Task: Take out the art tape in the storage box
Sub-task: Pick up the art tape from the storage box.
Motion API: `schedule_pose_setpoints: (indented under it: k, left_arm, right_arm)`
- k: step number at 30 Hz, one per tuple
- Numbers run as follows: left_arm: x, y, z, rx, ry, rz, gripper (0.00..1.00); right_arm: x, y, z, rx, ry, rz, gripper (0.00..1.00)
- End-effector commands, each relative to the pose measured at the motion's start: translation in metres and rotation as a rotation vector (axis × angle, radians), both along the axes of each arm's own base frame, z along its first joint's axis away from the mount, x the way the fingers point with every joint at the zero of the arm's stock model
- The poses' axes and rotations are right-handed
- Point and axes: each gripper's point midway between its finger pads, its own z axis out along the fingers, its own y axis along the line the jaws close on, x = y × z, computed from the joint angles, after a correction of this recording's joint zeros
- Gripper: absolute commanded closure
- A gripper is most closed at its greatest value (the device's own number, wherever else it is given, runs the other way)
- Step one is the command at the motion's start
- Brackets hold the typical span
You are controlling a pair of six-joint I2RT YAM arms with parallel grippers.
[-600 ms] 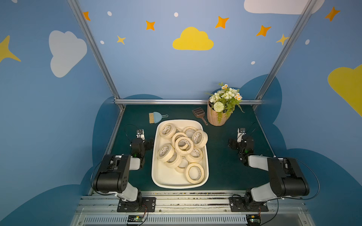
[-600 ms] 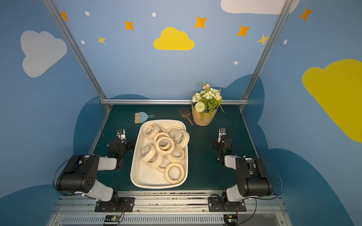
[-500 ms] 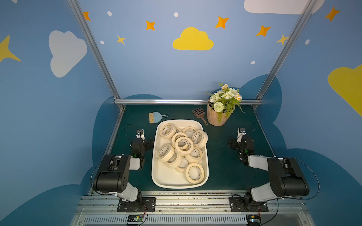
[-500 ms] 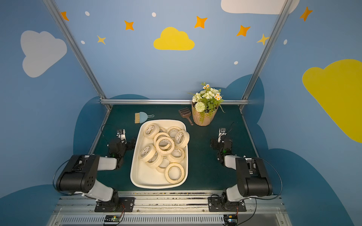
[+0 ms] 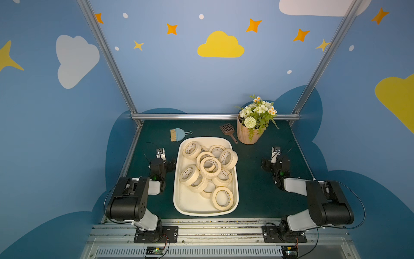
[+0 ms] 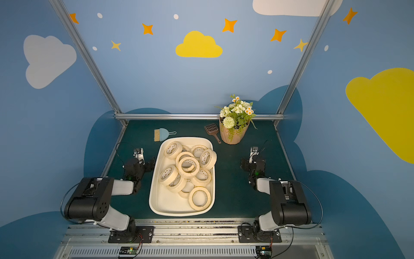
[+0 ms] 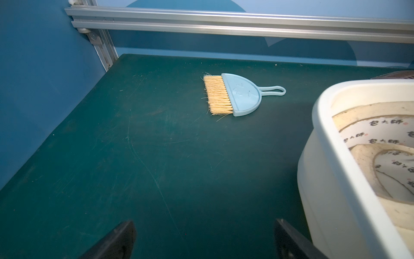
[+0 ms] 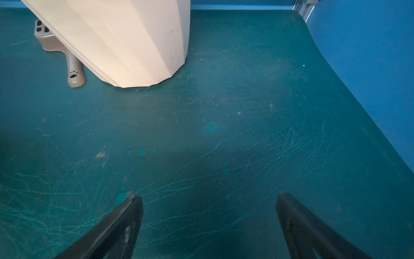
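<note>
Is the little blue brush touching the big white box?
Apart. The left wrist view shows bare green mat between the blue brush and the storage box.

Table [image 5: 257, 197]: storage box [image 5: 192, 201], brush [image 5: 178, 134], scoop [image 5: 227, 130], pot [image 5: 247, 134]

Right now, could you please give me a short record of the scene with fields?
storage box: centre of the green table
art tape: about a dozen rolls piled inside the box, none on the table
left fingers: open, empty, over the table beside the box
right fingers: open, empty, over the table near the flower pot
far edge: blue brush, brown scoop, flower pot
</note>
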Motion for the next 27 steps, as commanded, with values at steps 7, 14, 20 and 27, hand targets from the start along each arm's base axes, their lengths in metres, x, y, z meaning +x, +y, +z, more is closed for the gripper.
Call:
schedule_pose_setpoints:
  k: [7, 14, 20, 27]
  left_arm:
    - [0.006, 0.000, 0.013, 0.010, -0.030, -0.003, 0.00]
    - [0.008, 0.000, 0.011, -0.008, -0.016, -0.013, 0.00]
    - [0.008, 0.005, 0.026, -0.002, -0.062, 0.008, 0.05]
    - [-0.008, 0.004, 0.116, -0.013, -0.142, 0.097, 0.09]
  right_arm:
    - [0.006, 0.001, 0.014, 0.000, -0.031, 0.003, 0.02]
    - [0.008, 0.000, 0.013, 0.030, -0.019, 0.020, 0.02]
    - [0.011, -0.012, 0.041, 0.017, -0.131, -0.063, 0.01]
    - [-0.016, 0.014, 0.119, 0.006, 0.084, -0.032, 0.02]
